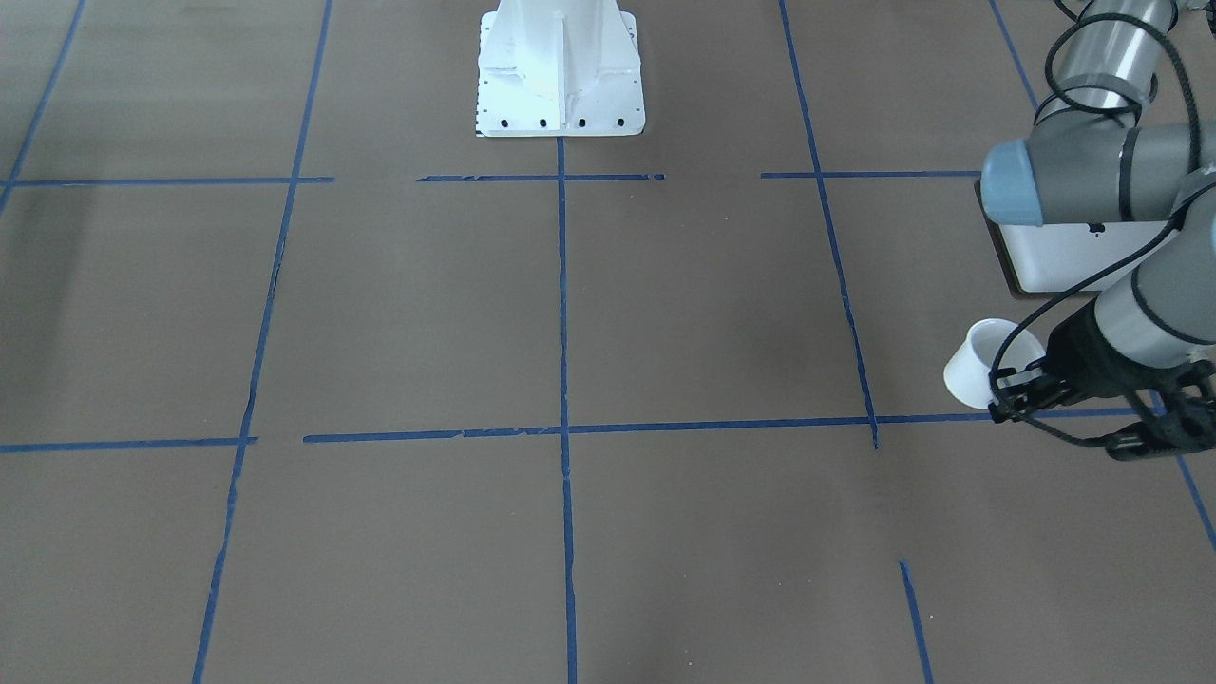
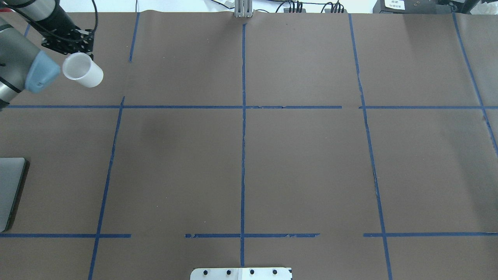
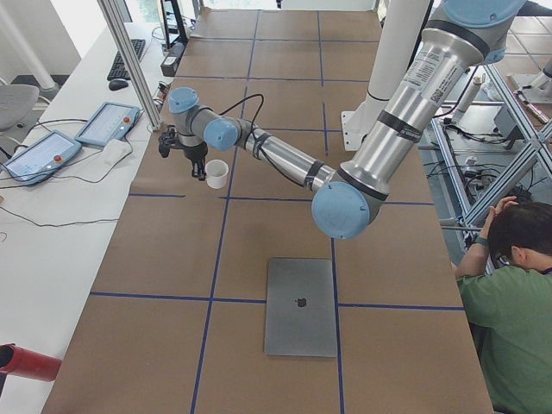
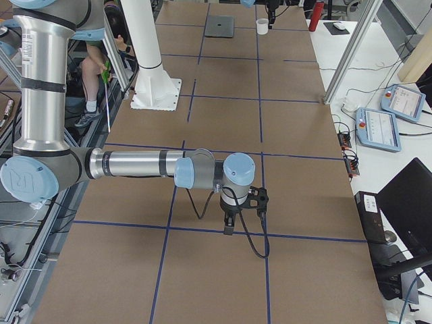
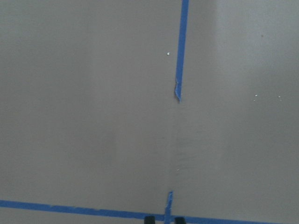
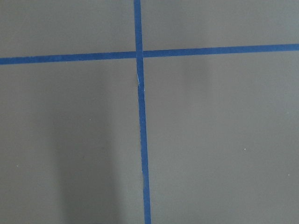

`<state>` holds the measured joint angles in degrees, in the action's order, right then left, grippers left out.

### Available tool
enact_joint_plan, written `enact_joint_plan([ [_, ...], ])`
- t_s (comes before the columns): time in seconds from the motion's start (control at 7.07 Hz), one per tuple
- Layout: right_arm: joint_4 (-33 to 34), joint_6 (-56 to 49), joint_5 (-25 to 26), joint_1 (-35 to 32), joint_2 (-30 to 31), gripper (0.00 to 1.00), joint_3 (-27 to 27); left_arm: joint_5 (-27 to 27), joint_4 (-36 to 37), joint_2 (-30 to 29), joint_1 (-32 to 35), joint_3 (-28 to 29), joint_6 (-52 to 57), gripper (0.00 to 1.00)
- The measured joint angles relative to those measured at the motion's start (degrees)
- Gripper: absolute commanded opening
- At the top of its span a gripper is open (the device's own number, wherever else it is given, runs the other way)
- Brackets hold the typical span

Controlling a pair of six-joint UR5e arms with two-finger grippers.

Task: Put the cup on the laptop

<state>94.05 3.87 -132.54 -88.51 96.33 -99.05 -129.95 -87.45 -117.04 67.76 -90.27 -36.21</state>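
**Left gripper against the cup, laptop lying apart**

Front-facing view: at the right edge, the left gripper [image 1: 1005, 397] has its fingers drawn close together against the side of the white cup [image 1: 983, 366], which is mouth up. They seem to pinch the cup there, though the contact is small and hard to read. Behind it the silver laptop [image 1: 1054, 261] lies flat on the brown table [image 1: 665, 313], partly covered by the arm. The cup is near the laptop, not on it.

Overhead view: the cup [image 2: 83, 72] is at the far left, with the dark gripper body just beyond it. The laptop [image 2: 9, 190] shows as a strip at the left edge, well apart from the cup.

Left side view: the near arm stretches across the table. The cup [image 3: 216, 173] is right against the gripper's fingers. The laptop [image 3: 300, 306] lies closed, logo up. A person in a green shirt [image 3: 509, 310] crouches at the right edge.

Right side view: the right gripper [image 4: 229, 226] points down above the table. I cannot tell how its jaws stand.

Left wrist view: two dark fingertips [image 5: 149, 220] show at the bottom edge, a narrow gap between them, over blue tape [image 5: 180, 46].

Right wrist view: crossing tape lines on the table.
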Motion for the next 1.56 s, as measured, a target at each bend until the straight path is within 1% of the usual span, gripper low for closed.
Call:
enact_joint_plan([
  [0.14, 0.0, 0.0, 0.0, 0.0, 0.0, 1.00, 0.0, 0.1, 3.0, 4.8, 1.4, -5.2, 2.8, 0.00],
  [0.28, 0.0, 0.0, 0.0, 0.0, 0.0, 1.00, 0.0, 0.1, 4.2, 10.5, 2.0, -10.2, 3.9, 0.00],
  [0.42, 0.0, 0.0, 0.0, 0.0, 0.0, 1.00, 0.0, 0.0, 4.4, 15.8, 2.3, -13.7, 4.6, 0.00],
  [0.57, 0.0, 0.0, 0.0, 0.0, 0.0, 1.00, 0.0, -0.2, 3.7, 21.0, 2.4, -15.3, 6.1, 0.00],
  [0.71, 0.0, 0.0, 0.0, 0.0, 0.0, 1.00, 0.0, -0.3, 0.9, 26.2, 2.4, -15.8, 7.9, 0.00],
  [0.99, 0.0, 0.0, 0.0, 0.0, 0.0, 1.00, 0.0, -0.4, -9.4, 35.1, 2.4, -14.5, 8.5, 0.00],
  [1.13, 0.0, 0.0, 0.0, 0.0, 0.0, 1.00, 0.1, -0.3, -15.3, 38.1, 2.4, -12.2, 8.1, 0.00],
  [1.27, 0.0, 0.0, 0.0, 0.0, 0.0, 1.00, 0.1, -0.3, -21.7, 40.1, 2.3, -8.7, 7.1, 0.00],
  [1.56, 0.0, 0.0, 0.0, 0.0, 0.0, 1.00, 0.0, -0.2, -34.1, 42.0, 2.2, -0.9, 4.8, 0.00],
])
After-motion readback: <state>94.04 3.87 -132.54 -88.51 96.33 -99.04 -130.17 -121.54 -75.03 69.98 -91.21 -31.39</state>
